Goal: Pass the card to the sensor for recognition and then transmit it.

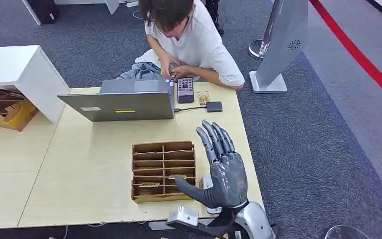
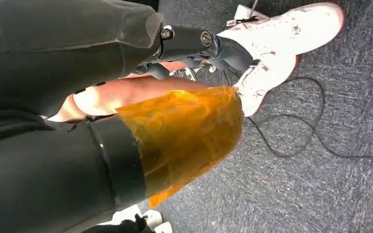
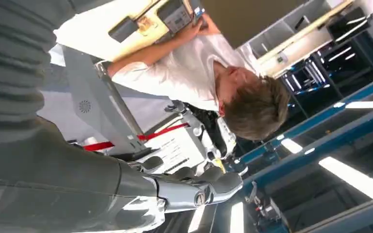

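A wooden slotted rack [image 1: 163, 172] stands on the light table [image 1: 89, 169], with small cards [image 1: 149, 184] lying in its lower slots. My right hand [image 1: 224, 169] hovers just right of the rack. Its fingers are straight and spread, it holds nothing, and the thumb reaches toward the rack's lower right corner. The same hand's fingers [image 3: 199, 189] are stretched out with nothing in them. A small black box [image 1: 214, 106] is cabled to the laptop [image 1: 122, 102]. Another small card [image 1: 203, 97] lies beside a phone [image 1: 185, 89]. My left hand [image 2: 204, 46] hangs over the floor with nothing seen in it.
A person [image 1: 194, 40] leans on the far table edge, hands by the phone. A white object [image 1: 207, 182] lies partly under my right hand. A white cabinet [image 1: 20, 74] stands at the left and a grey sign stand [image 1: 278, 50] at the right. White shoes [image 2: 281, 39] stand near my left hand.
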Motion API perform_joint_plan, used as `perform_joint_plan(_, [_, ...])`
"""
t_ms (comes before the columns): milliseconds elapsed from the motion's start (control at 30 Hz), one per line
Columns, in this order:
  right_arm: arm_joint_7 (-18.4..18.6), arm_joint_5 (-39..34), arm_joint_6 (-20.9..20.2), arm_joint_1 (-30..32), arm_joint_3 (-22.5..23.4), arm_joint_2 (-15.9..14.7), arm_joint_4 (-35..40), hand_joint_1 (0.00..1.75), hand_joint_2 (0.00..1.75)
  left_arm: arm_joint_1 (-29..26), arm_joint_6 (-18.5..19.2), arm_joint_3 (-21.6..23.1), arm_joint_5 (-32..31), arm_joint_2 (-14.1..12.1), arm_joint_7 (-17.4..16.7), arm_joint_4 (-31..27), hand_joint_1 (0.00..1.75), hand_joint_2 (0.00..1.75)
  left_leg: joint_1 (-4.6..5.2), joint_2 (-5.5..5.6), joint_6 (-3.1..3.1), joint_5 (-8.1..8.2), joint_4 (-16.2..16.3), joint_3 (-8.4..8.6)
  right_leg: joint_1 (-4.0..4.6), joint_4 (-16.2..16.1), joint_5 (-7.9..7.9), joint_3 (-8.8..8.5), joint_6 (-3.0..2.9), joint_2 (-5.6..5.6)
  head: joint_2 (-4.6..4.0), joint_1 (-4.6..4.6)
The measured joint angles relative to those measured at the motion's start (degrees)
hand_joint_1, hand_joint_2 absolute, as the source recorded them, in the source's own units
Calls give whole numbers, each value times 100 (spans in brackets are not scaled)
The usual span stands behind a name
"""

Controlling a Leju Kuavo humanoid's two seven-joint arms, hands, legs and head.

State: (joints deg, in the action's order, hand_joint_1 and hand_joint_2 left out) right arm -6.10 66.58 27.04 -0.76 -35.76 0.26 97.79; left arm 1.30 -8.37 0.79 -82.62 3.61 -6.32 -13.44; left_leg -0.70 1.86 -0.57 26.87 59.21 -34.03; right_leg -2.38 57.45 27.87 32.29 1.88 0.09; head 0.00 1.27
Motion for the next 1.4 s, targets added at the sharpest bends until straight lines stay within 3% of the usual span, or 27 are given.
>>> perform_joint_plan(200, [-7, 70, -37, 39, -136, -59, -18, 0, 175, 0, 9, 7, 15, 0, -2, 0, 0, 0, 0, 0, 0, 0, 0, 0, 0, 0, 0, 1, 0, 0, 0, 0])
perform_joint_plan(967, [468, 527, -846, -231, -820, -313, -651, 0, 175, 62, 125, 234, 46, -39, -4, 0, 0, 0, 0, 0, 0, 0, 0, 0, 0, 0, 0, 0, 0, -1, 0, 0])
perform_joint_plan(1400, [654, 544, -966, -382, -986, -323, -1110, 65, 175, 95, 160, 413, 98, -66, -4, 0, 0, 0, 0, 1, 0, 0, 0, 0, 0, 0, 0, 0, 0, -1, 0, 0])
